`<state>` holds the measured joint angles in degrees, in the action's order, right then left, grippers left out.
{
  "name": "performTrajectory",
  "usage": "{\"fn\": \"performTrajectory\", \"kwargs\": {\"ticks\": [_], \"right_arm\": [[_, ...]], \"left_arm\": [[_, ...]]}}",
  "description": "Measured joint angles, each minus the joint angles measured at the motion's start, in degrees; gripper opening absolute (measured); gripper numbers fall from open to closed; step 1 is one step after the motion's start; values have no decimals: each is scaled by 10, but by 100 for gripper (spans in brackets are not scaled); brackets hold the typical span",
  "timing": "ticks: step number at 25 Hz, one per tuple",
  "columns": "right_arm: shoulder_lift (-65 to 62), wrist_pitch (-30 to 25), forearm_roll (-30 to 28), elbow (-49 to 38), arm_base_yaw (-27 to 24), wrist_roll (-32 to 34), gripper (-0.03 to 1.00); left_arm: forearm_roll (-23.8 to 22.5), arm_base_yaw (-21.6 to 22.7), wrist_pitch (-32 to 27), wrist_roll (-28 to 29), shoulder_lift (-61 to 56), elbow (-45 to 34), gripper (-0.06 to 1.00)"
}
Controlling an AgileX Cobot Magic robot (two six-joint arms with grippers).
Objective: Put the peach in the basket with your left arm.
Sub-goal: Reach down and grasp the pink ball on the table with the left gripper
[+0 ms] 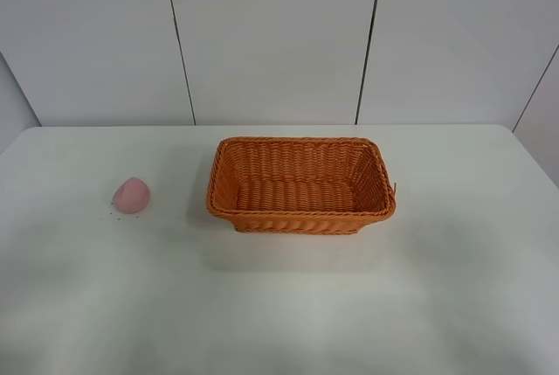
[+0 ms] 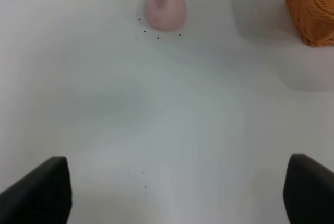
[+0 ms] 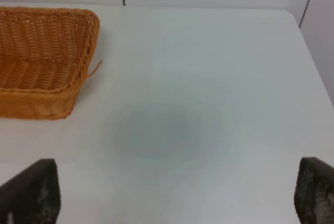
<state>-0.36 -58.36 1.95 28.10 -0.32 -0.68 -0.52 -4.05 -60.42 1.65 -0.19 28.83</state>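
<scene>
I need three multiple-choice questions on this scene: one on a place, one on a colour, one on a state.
1. In the high view, where is the peach against the basket?
A. inside it
B. left of it, on the table
C. on its rim
2. What colour is the basket?
A. green
B. orange
C. blue
3. How is the left gripper?
A. shut on the peach
B. shut, empty
C. open, empty
Answers: 1 B, it lies on the table apart from the basket; 2 B, the wicker is orange; 3 C, its fingers stand wide apart, nothing between.
</scene>
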Motion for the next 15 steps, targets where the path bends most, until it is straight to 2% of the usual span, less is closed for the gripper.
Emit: {"fn": "performTrajectory", "kwargs": {"ticks": [9,12,15], "right_arm": [[0,0,0,0,0,0,69],[0,0,0,0,0,0,69],[0,0,0,0,0,0,69]], "left_arm": [[0,0,1,-4,4,4,83],[5,0,3,-5,65,32,83],[5,0,31,-5,174,72,82]]}}
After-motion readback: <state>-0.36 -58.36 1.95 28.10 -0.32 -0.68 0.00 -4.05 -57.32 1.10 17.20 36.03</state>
